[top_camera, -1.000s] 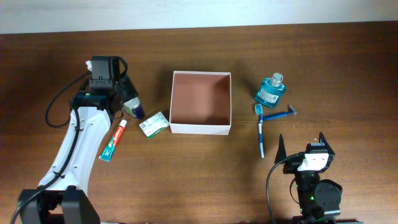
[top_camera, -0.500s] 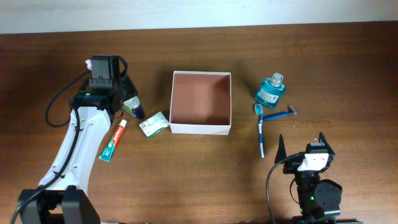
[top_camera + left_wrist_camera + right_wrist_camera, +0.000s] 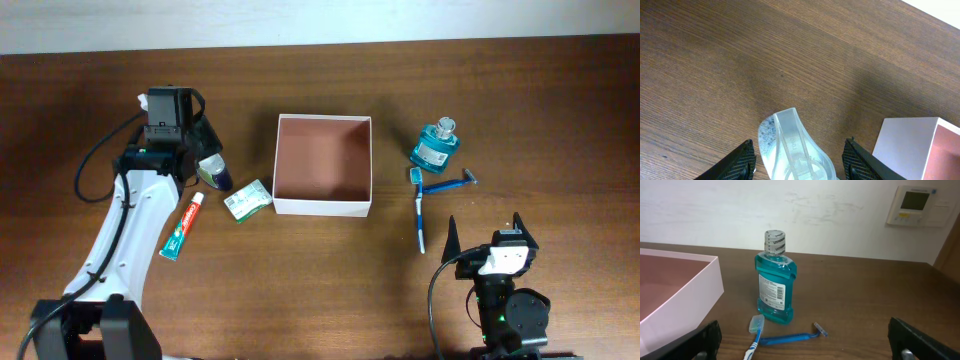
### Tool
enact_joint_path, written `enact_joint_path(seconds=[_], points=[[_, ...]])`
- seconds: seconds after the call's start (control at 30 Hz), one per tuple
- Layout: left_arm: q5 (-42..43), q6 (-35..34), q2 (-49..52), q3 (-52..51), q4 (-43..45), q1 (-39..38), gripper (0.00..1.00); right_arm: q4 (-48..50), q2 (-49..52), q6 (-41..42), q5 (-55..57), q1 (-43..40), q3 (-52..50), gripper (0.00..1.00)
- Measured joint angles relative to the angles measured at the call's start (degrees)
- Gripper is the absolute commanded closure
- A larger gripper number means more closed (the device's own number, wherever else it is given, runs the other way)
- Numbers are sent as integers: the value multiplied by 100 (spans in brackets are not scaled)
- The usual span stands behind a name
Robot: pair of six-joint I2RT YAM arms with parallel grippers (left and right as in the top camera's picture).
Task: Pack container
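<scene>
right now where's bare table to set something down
Bare: the strip in front of the empty container, between toothpaste and toothbrush, and the far edge behind it. Crowded: its left by the left pincer, its right by the mouthwash bottle.

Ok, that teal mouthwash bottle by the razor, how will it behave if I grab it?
The mouthwash bottle looks nearly full of liquid, so it is probably heavy for its size. It stands upright on a fairly narrow base, so a sideways nudge could tip it. Its smooth walls may be slippery.
</scene>
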Motion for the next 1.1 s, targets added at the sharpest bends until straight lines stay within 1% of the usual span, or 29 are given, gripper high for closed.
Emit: enact_joint_path(seconds=[0.23, 0.37, 0.43, 0.53, 0.67, 0.73, 0.93, 1.1], points=[[0, 2, 175, 0, 0, 0, 44, 0, 0, 2, 0, 0, 0, 1], [2, 0, 249, 0, 0, 0, 51, 0, 0, 2, 0, 0, 0, 1], [2, -2, 249, 0, 0, 0, 52, 0, 0, 0, 0, 0, 0, 1], [0, 0, 249, 0, 0, 0, 61, 0, 0, -2, 0, 0, 0, 1], [2, 0, 249, 0, 0, 0, 64, 0, 0, 2, 0, 0, 0, 1], [-11, 4, 249, 0, 17, 0, 68, 0, 0, 0, 0, 0, 0, 1], [-109, 345, 251, 4, 39, 0, 73, 0, 0, 0, 0, 0, 0, 1], [-125, 483, 225, 105, 46, -7, 73, 0, 0, 0, 0, 0, 0, 1]])
